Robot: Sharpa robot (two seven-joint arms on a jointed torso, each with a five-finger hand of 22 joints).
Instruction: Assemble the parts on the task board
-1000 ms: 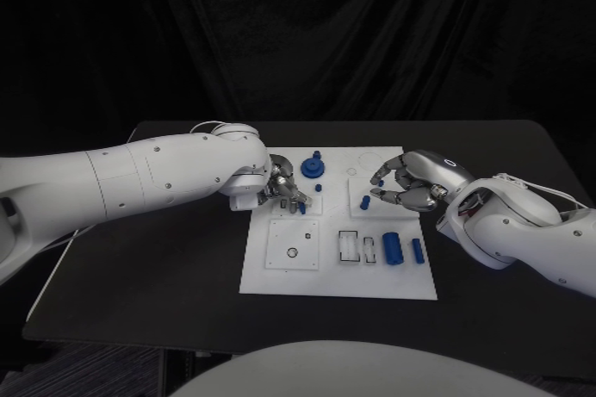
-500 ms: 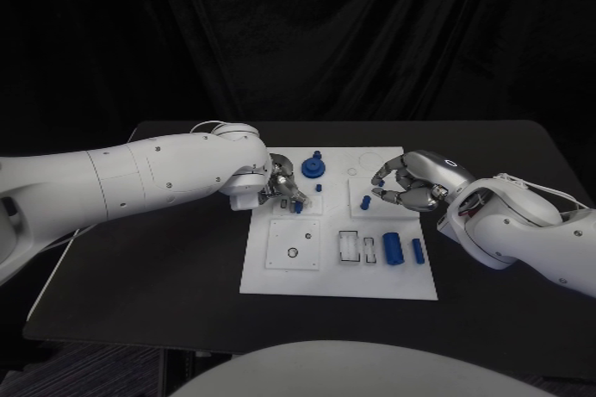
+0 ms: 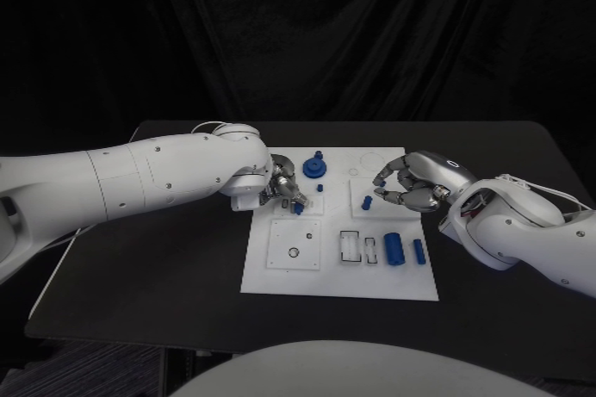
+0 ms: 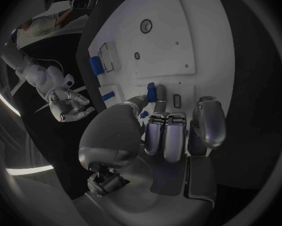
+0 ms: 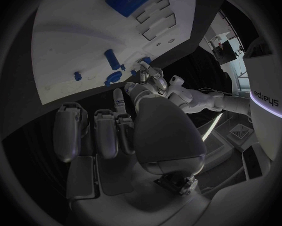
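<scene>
The white task board (image 3: 325, 279) lies in the middle of the black table. My left hand (image 3: 278, 189) hovers over the board's far left corner and pinches a small blue part (image 3: 298, 207) between thumb and a finger. The left wrist view shows that part (image 4: 151, 91) held just above a small inset plate with a slot (image 4: 176, 101). My right hand (image 3: 407, 186) hangs over the board's far right side with its fingers curled in and nothing in them. Beside it stands a short blue peg (image 3: 365, 202).
A blue round part with a stem (image 3: 313, 165) and a tiny blue peg (image 3: 319, 188) stand at the board's far middle. A blue cylinder (image 3: 393, 248) and a blue bar (image 3: 418, 251) lie near the right edge, beside two rectangular slots (image 3: 350, 246). Bare table surrounds the board.
</scene>
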